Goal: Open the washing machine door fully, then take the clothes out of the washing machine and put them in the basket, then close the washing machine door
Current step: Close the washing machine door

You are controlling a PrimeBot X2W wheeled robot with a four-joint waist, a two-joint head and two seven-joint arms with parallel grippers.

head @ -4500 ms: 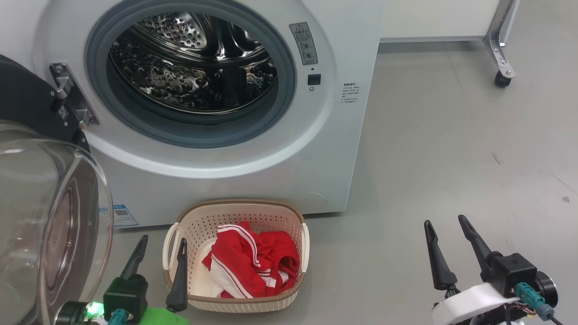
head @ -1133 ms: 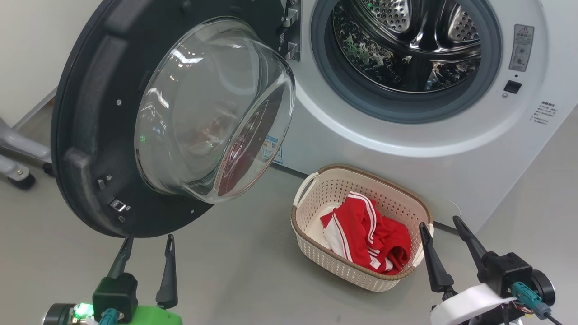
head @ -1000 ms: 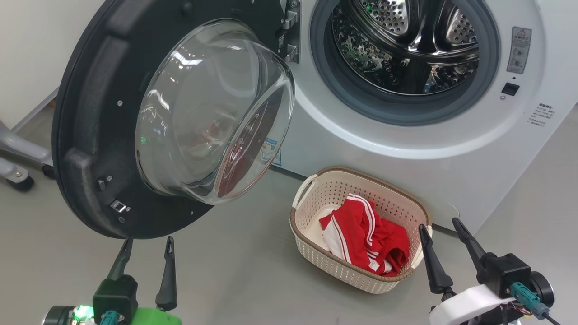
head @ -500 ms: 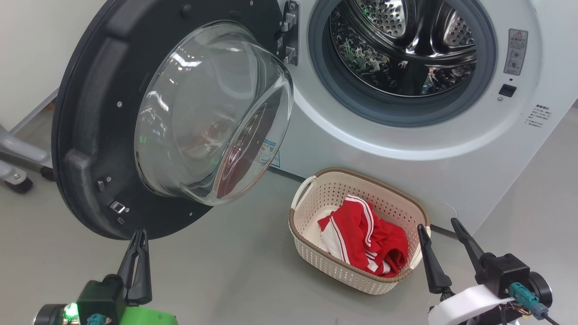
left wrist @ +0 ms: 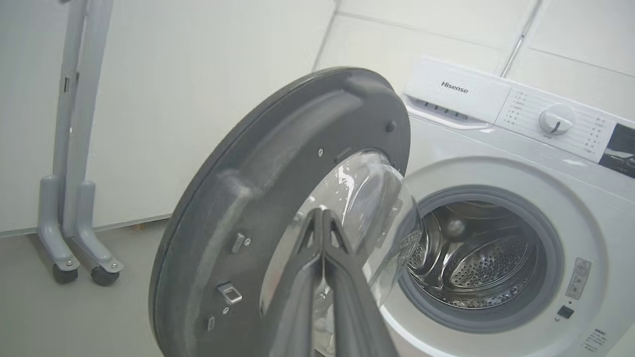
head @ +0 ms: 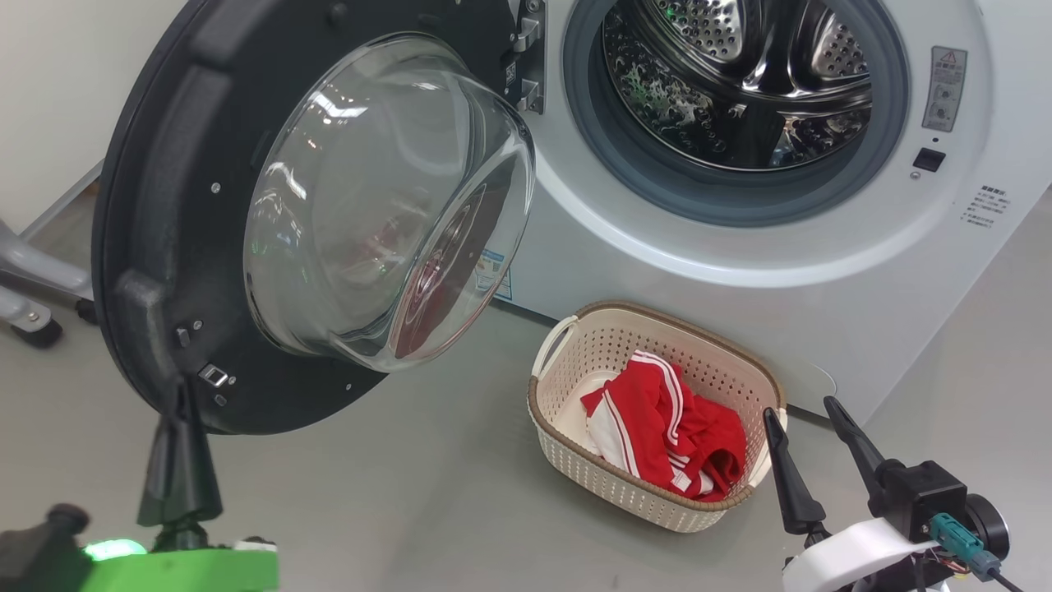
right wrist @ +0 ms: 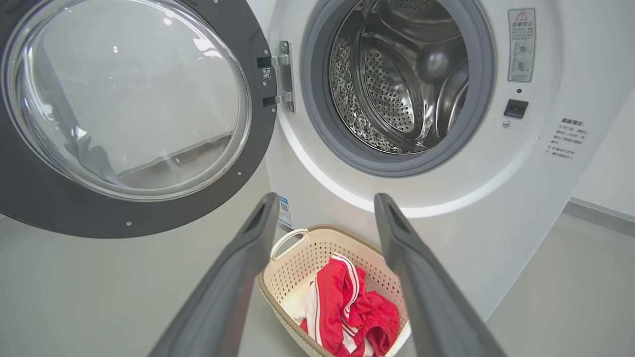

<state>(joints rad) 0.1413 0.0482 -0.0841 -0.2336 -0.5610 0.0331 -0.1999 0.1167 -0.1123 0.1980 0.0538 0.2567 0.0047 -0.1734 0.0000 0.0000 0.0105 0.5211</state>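
Now | left gripper (head: pixel 179 393) pinched (empty) before door (head: pixel 160 164) | right gripper (head: pixel 799 407) spread, empty, beside basket (head: pixel 612 485)

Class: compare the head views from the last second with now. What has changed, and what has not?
The left gripper has shut empty and moved left and up, its tips now in front of the door's lower rim. Door open, right gripper open, clothes in the basket: unchanged.

The left fingers (head: pixel 179 460) are pressed together, seemingly upright; the right fingers (head: pixel 787 477) stand apart.
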